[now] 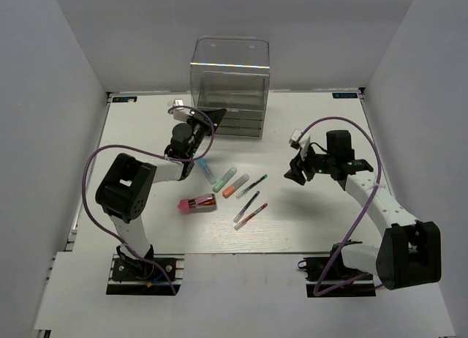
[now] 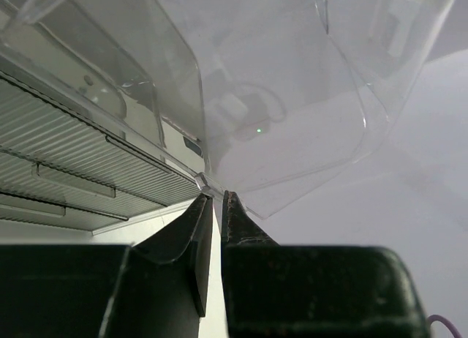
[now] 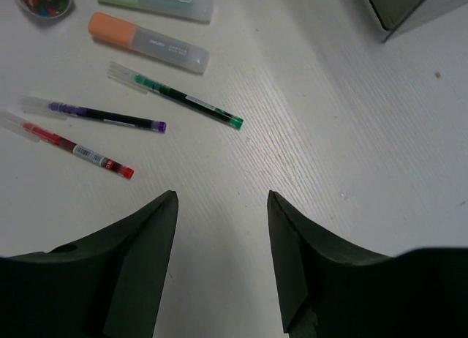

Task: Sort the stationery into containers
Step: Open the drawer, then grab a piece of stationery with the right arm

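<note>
The clear cabinet (image 1: 229, 85) stands at the back of the table. My left gripper (image 1: 213, 118) is at its lower left front; in the left wrist view the gripper (image 2: 217, 195) is shut on a thin clear plastic lip by the ribbed drawers (image 2: 73, 148). On the table lie a clear container with a pink end (image 1: 197, 204), blue marker (image 1: 202, 167), green marker (image 1: 224, 178), orange marker (image 1: 235, 185), green pen (image 1: 251, 186), dark pen (image 1: 246, 206) and red pen (image 1: 251, 216). My right gripper (image 1: 298, 171) hovers open and empty to their right (image 3: 221, 199), near the green pen (image 3: 186, 100).
White walls close in the table on three sides. Purple cables loop over both arms. In the right wrist view a corner of the cabinet (image 3: 409, 9) shows at top right, with the orange marker (image 3: 148, 42) and red pen (image 3: 73, 148) to the left.
</note>
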